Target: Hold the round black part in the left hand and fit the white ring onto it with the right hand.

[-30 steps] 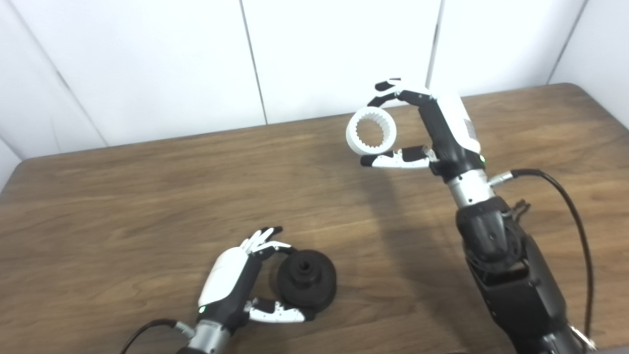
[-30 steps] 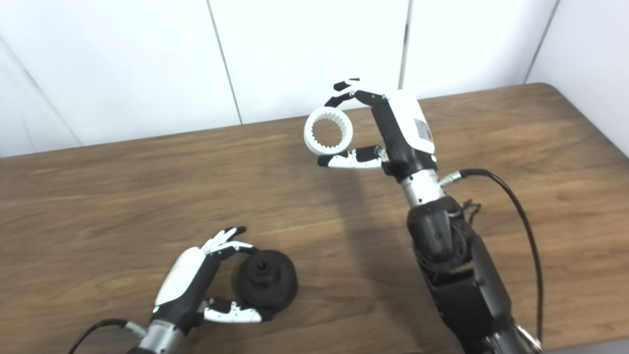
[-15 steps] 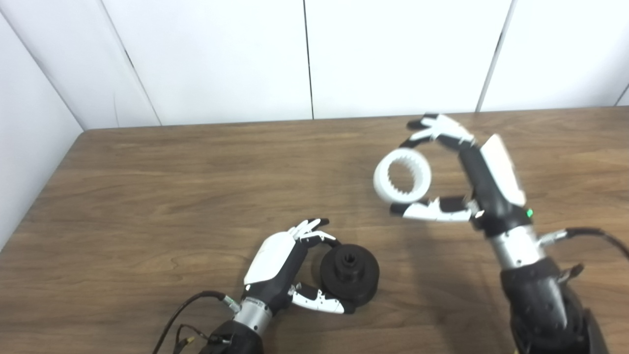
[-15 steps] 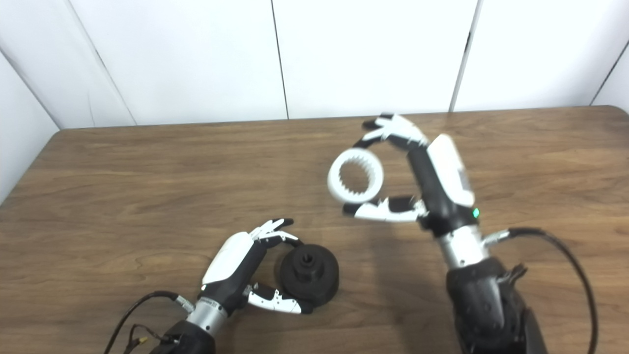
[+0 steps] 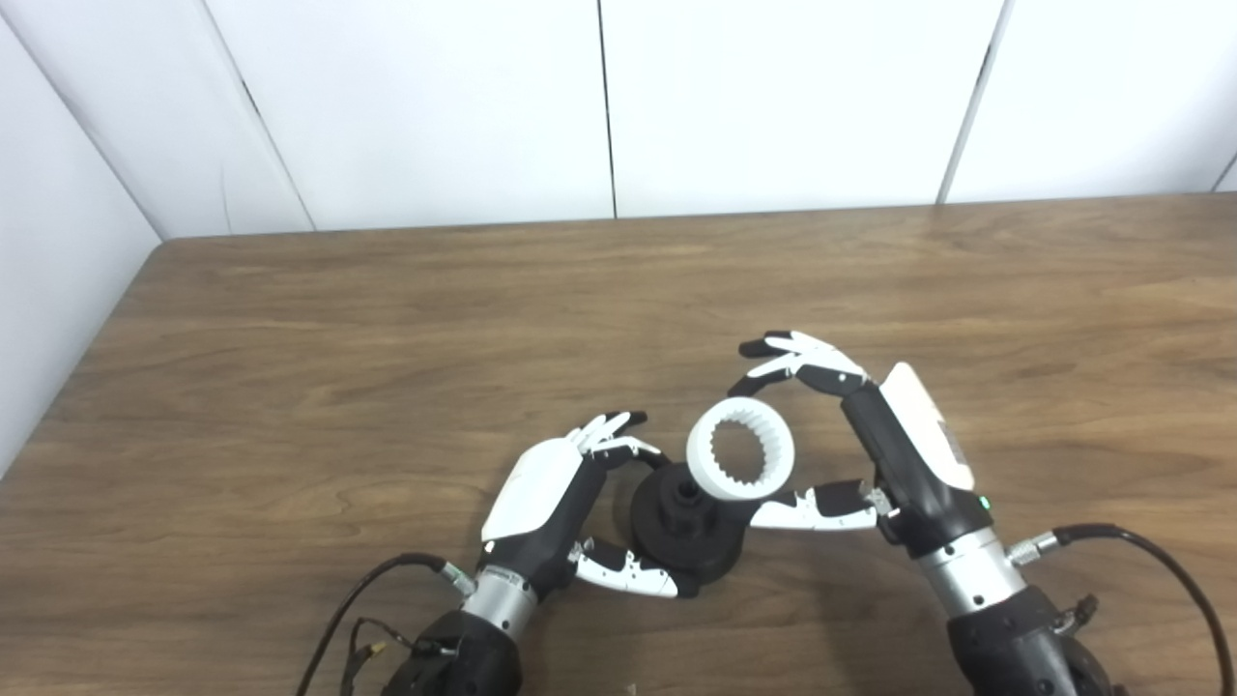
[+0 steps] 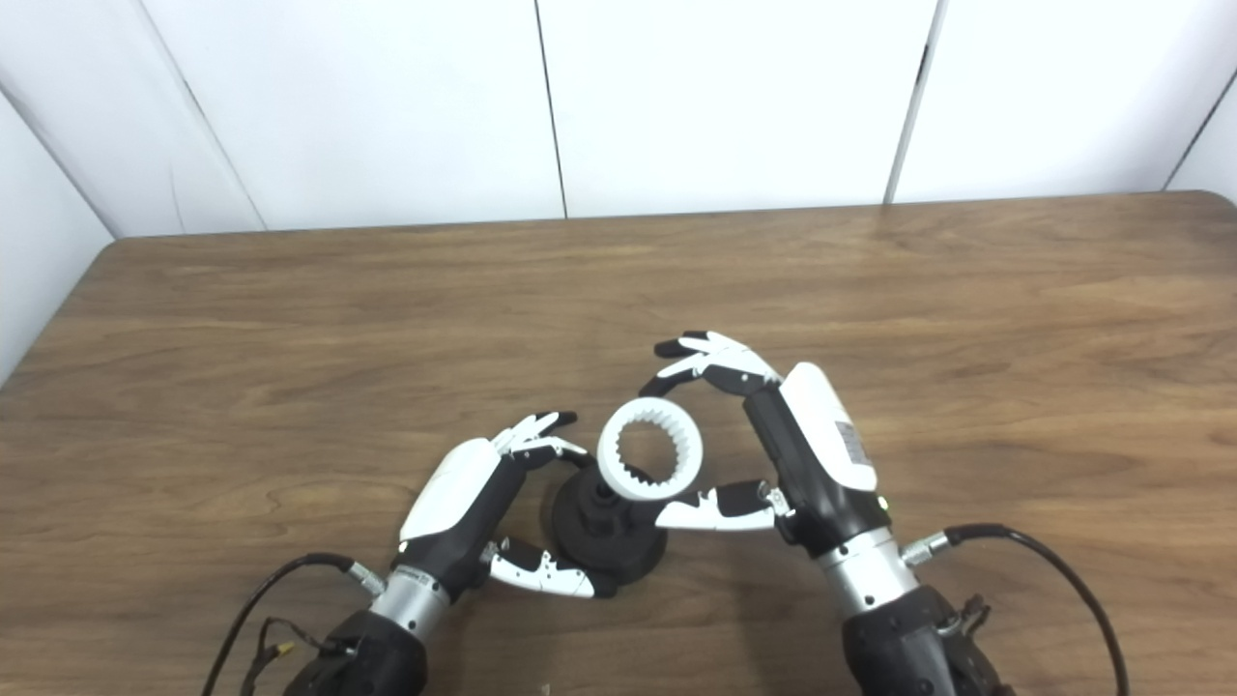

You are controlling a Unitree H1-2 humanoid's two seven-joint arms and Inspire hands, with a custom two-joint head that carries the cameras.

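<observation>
The round black part [image 5: 688,530] rests on the wooden table [image 5: 387,319] near the front edge, its hub with a centre hole facing up. My left hand [image 5: 556,503] is shut on it, fingers over its far side and thumb against its near side. My right hand [image 5: 875,449] is shut on the white toothed ring [image 5: 740,449], pinched between fingers above and thumb below. The ring hangs tilted just above the black part's right side and overlaps its rim. The same scene shows in the right eye view, with the ring [image 6: 649,449] over the black part [image 6: 609,532].
White wall panels [image 5: 599,106] stand behind the table's far edge. The table's left edge runs near a wall [image 5: 58,319]. Black cables [image 5: 1140,541] trail from both wrists at the front.
My right hand has brought the white ring down and left, from high above the table to just over the black part. My left hand has stayed on the black part. The camera shifted earlier.
</observation>
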